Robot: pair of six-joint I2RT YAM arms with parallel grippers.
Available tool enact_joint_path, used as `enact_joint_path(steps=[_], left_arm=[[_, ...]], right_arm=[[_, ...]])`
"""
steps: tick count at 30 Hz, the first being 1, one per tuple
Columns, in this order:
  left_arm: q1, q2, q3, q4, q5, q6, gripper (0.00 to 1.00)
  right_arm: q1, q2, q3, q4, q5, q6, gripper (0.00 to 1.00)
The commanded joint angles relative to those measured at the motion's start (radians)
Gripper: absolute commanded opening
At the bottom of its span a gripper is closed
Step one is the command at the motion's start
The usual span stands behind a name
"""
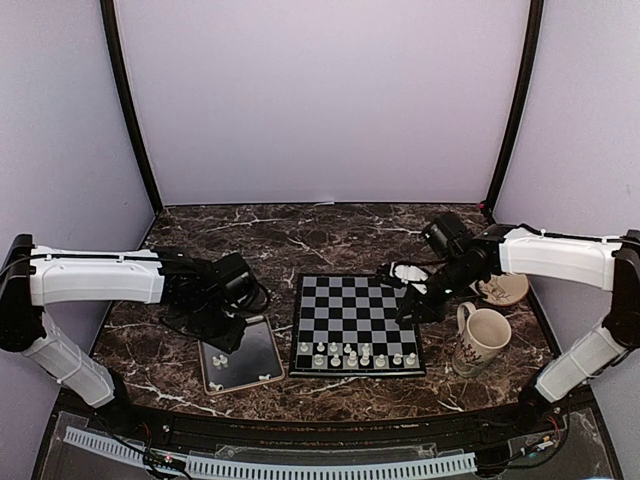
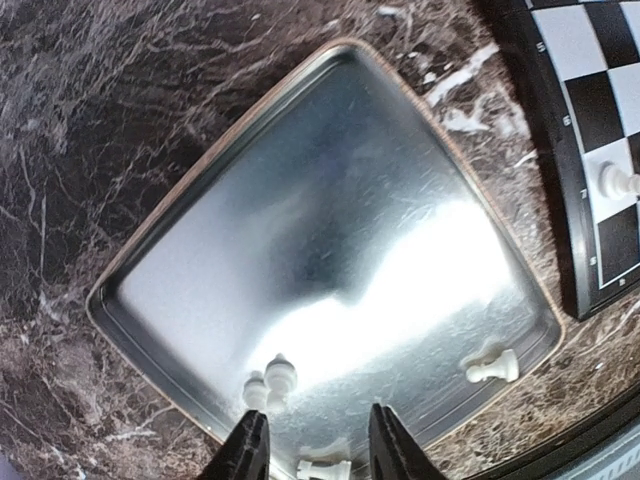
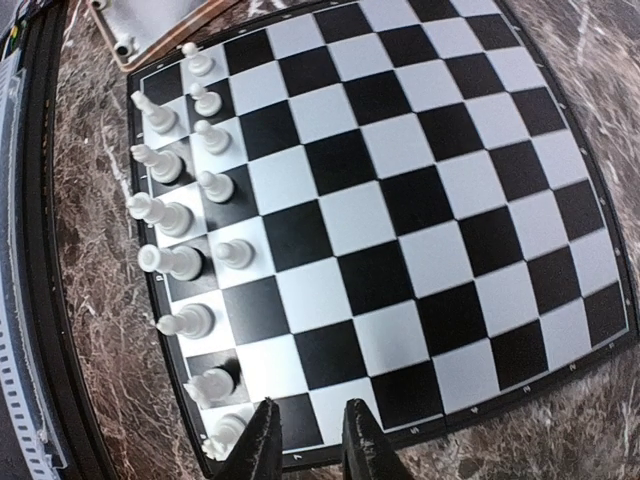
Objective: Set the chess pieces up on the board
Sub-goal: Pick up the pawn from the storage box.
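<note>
One left arm (image 1: 95, 277), white-cased, reaches in from the left over a dark marbled worktop (image 1: 300, 240). The left jaws hang above the near end of a bronze-rimmed metal tray (image 2: 200, 240) and stand apart, clasping nothing. Four chess pieces (image 2: 492, 368) are on that tray. One lies on its side near the corner towards the board, two touch each other (image 2: 270, 382) just beside one fingertip (image 2: 245, 450), and one lies fallen (image 2: 322, 468) between the two fingertips, touched by neither. The board (image 1: 358, 300), black and light-grey squares in a thin dark border, lies flat just right of the tray with a strip of worktop between them. About a dozen whitish pieces (image 3: 170, 262) stand upright on it, in the two ranks nearest the arm bases. The right jaws hover over the board's right edge close to its near corner, parted by a narrow gap with nothing in it. One fingertip (image 3: 262, 445) is just beside the corner piece (image 3: 225, 432). A cream mug (image 1: 482, 338) with dark markings stands upright on the worktop right of the board. A small dish (image 1: 503, 290) sits just beyond the mug, partly hidden by the right arm (image 1: 555, 255), also white-cased, which enters from the right.
</note>
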Motion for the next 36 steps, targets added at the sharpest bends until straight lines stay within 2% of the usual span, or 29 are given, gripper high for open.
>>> enact_joint_path(steps=[1,7,18,36], left_arm=[[0.030,-0.006,-0.024,-0.084,0.000,0.015,0.36],[0.049,0.070,0.011,-0.096,0.035,0.088,0.32],[0.049,0.130,0.022,-0.121,0.028,0.127,0.29],[0.048,0.188,0.060,-0.062,0.051,0.183,0.07]], right_arm=[[-0.108,-0.066,-0.051,0.092,-0.094,-0.008,0.23],[-0.185,-0.091,-0.086,0.113,-0.108,-0.013,0.23],[-0.197,-0.088,-0.089,0.121,-0.098,-0.018,0.23],[-0.197,-0.072,-0.090,0.118,-0.094,-0.020,0.24]])
